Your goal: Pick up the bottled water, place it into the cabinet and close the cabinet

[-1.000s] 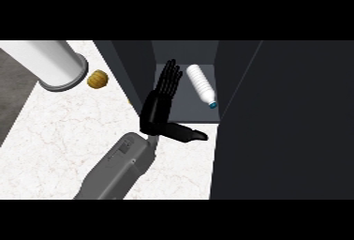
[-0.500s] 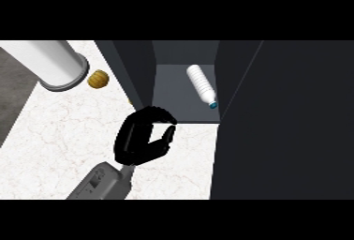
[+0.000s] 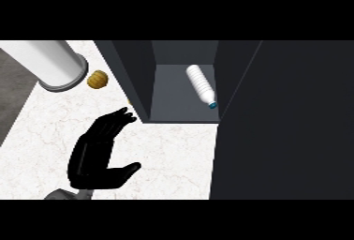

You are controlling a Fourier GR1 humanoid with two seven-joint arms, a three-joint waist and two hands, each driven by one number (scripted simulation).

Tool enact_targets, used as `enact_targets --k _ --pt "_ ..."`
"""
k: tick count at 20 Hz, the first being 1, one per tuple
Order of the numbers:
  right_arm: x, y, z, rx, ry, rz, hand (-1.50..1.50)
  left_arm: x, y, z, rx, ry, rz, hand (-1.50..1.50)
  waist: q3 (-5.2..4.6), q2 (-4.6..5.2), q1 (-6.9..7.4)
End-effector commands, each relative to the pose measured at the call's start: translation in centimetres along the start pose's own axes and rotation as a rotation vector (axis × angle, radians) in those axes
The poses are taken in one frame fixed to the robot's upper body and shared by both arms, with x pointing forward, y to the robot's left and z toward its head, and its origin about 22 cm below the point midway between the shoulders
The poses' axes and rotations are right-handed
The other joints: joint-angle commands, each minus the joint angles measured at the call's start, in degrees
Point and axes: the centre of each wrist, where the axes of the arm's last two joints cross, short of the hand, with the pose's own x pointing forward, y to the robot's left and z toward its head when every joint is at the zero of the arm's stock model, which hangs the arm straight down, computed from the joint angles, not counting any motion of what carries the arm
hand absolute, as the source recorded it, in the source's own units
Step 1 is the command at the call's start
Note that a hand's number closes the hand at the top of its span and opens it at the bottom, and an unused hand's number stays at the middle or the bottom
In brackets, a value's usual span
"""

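**Q:** Hand position and state?

**A:** One black hand [image 3: 97,157] shows in the head view, at lower left, on a grey forearm [image 3: 66,194] that enters from the lower edge. Which arm it belongs to cannot be told from this view alone. Its fingers [image 3: 114,123] are straight and lie together, pointing up and to the right toward the cabinet's left wall; the thumb [image 3: 126,169] is spread out to the right. It holds nothing, and it lies over the white marbled table [image 3: 173,154].

**Q:** Where is the task's thing?

**A:** The white water bottle with a blue cap [image 3: 201,86] lies on its side on the floor of the dark grey cabinet [image 3: 181,101], toward the right side of the compartment, cap end toward the front. It is well apart from the hand.

**Q:** State of the cabinet?

**A:** The compartment stands open to view. A large dark panel [image 3: 290,122] fills the right of the frame beside the opening; whether it is the door cannot be told.

**Q:** Other items?

**A:** A white cylinder with a grey rim [image 3: 50,63] stands upright at upper left, with a small brown ridged object [image 3: 97,79] just beside it on the table.
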Motion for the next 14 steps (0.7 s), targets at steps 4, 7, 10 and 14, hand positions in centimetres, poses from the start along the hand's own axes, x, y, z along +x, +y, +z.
enact_targets --k 4,7,10,14 --pt "4.4 1.6 -1.5 0.204 0.021 0.111 1.5 3.0 2.6 2.9 0.083 -0.017 0.046 -1.5 -0.13 -0.16 -0.08" --pt "5.1 2.1 -2.3 0.281 -0.018 0.102 1.5 4.3 3.9 3.1 0.084 -0.024 0.064 -1.5 -0.32 -0.2 0.46" --pt "4.4 2.4 -2.8 0.339 -0.015 0.103 1.5 5.1 5.3 4.6 0.105 -0.022 0.047 -1.5 -0.48 -0.75 0.93" --pt "4.7 2.2 -3.4 0.385 -0.021 0.14 1.5 5.9 6.4 5.7 0.102 0.011 0.043 -1.5 -0.74 -0.44 2.49"
